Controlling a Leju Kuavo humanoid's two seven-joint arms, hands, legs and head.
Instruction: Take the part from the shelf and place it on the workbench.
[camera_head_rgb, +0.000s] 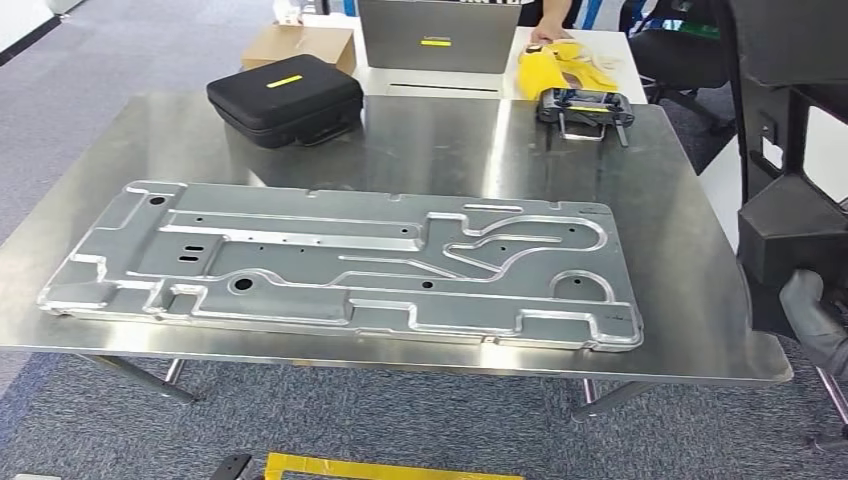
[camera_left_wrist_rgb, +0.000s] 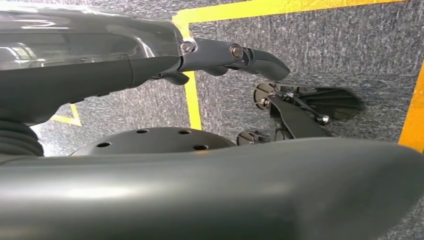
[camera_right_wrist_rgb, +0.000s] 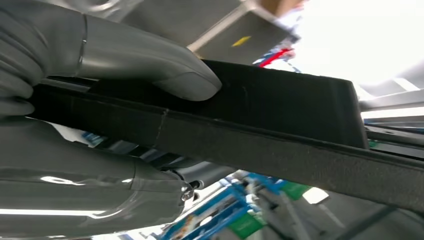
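right hand holding black part beside the desk

right hand grips the black part, thumb pressed on its upper face, fingers underneath. part is held off the desk's right edge, not touching it. on the desk: large stamped metal panel lying flat; black case beyond the panel. left hand hangs over carpet, fingers apart, holding nothing.

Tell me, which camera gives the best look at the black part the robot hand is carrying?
The right wrist view: the black part runs across the picture, with the right robot hand gripping it. The head view catches only its end at the right edge. The left wrist view faces the floor.
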